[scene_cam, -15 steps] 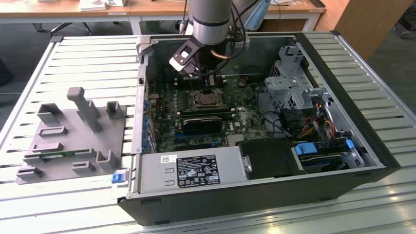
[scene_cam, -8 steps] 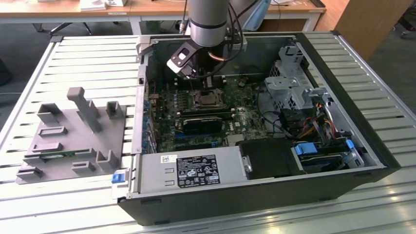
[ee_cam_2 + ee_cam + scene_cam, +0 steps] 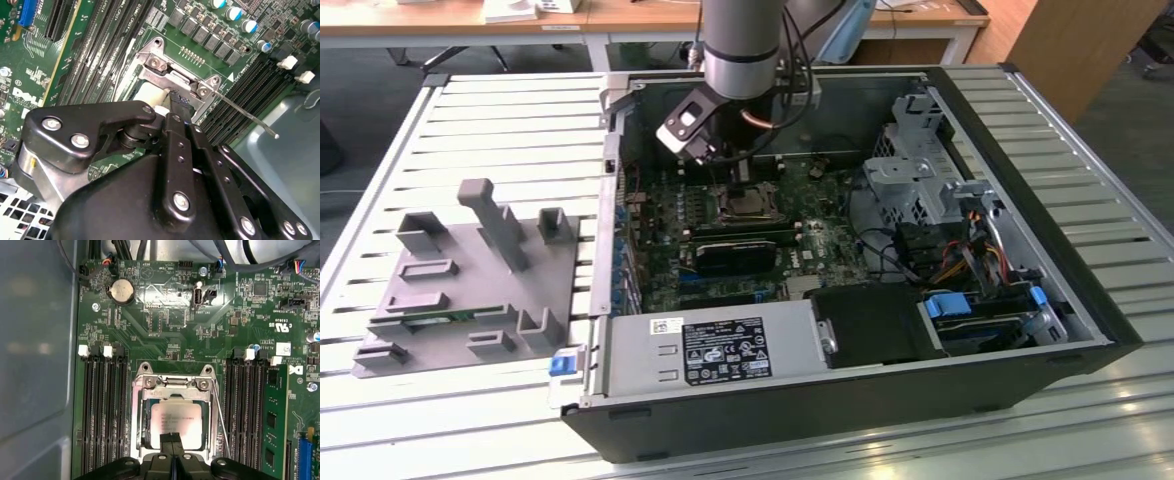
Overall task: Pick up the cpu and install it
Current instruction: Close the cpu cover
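While I hang over the open computer case, this is how things stand:

End effector: my end effector [image 3: 172, 441] points down into the computer case [image 3: 1067, 300], right over the socket [image 3: 172, 425] on the green circuit board [image 3: 165, 315]. In the first wrist view its two black fingertips [image 3: 172, 439] sit pressed together with no gap showing between them, their tips at the near edge of the cpu. I see nothing pinched between them.

Cpu: the cpu [image 3: 176, 419], silver top up, lies flat inside the metal frame of the socket. In the exterior view the socket [image 3: 750, 207] sits directly under my end effector [image 3: 736, 178].

Socket lever: a thin wire lever [image 3: 221, 420] runs along one side of the socket, between it and a bank of black memory slots [image 3: 246, 410]. In the second wrist view the lever [image 3: 250, 116] sticks out from the socket's hinge [image 3: 172, 75] and ends free above the board.

Memory slots: a second bank of black slots [image 3: 102, 410] flanks the opposite side of the socket.

Battery: a round coin battery [image 3: 122, 290] sits on the board, well apart from the socket.

Grey fixture: a grey holder [image 3: 460, 290] stands on the slatted desk [image 3: 400, 430] outside the case, on the exterior view's left of it.
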You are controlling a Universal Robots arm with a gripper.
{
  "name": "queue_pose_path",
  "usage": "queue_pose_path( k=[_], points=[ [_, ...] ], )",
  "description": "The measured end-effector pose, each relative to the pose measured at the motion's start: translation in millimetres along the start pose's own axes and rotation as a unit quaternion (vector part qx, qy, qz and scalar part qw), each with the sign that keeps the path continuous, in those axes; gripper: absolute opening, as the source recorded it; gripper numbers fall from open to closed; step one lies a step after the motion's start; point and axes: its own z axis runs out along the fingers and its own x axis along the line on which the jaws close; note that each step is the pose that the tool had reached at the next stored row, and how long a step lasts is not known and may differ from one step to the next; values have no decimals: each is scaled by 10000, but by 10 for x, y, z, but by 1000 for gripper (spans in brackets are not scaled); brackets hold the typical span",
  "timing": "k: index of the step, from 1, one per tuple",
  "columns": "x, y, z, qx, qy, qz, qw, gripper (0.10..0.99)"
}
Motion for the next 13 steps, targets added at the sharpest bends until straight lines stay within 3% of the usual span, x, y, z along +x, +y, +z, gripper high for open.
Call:
queue_pose_path(
  k=[13],
  points=[
    [-2, -27, 86, 2, -2, 0, 10000, 106]
  ],
)
